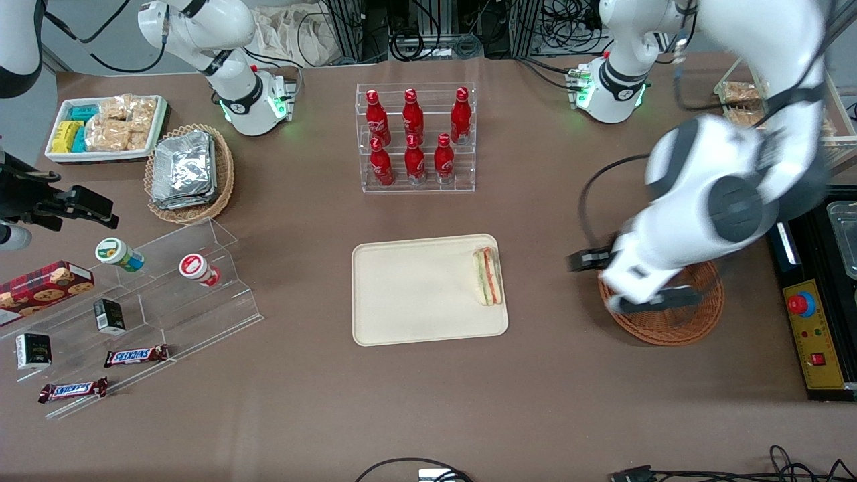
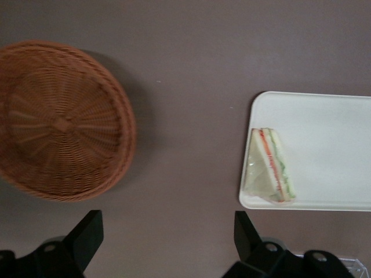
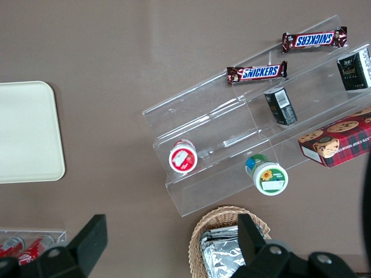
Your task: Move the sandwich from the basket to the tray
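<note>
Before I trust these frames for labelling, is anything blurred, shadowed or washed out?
Front view: the working arm is motion-smeared above the basket, so its gripper is ill-defined; the sandwich on the tray is sharp. Left wrist view: soft overall, the basket casts a dark shadow on the table, the fingers are open.

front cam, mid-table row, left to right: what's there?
Clear acrylic riser → tray → sandwich at the tray's edge → gripper, jaws open, above the basket.
</note>
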